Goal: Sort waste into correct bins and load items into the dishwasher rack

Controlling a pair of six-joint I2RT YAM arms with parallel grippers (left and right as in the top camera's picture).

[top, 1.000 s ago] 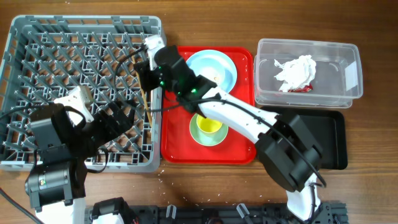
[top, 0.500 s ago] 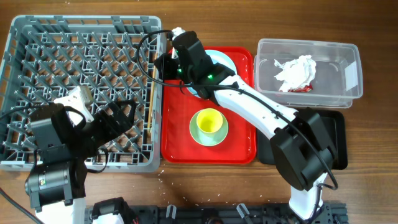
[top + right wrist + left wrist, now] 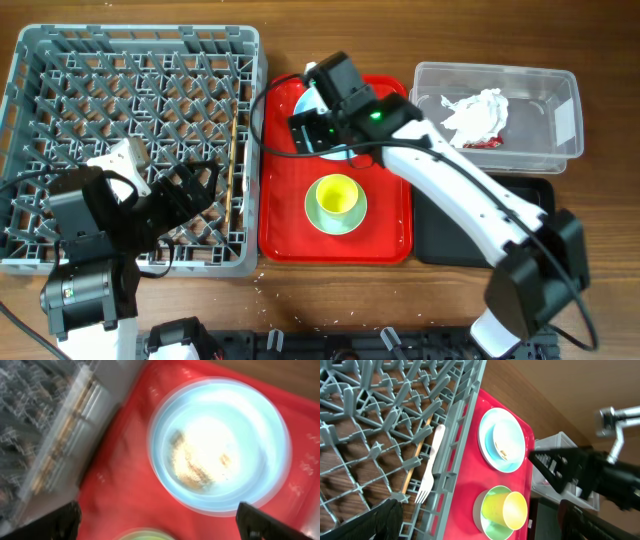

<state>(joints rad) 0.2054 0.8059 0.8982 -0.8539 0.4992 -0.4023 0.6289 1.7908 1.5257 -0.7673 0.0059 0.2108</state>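
Item: my right end effector (image 3: 157, 515), fingers apart, empty, over blue plate (image 3: 235, 420). I should grip the rim squarely and keep it level so no scraps (image 3: 195, 462) spill.

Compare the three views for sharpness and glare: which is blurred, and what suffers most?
Right wrist view: smeared throughout; glare washes out the centre of the pale blue plate, the food scraps on it are soft, the dishwasher rack is streaked. Overhead view: sharp, evenly lit. Left wrist view: crisp on the white fork.
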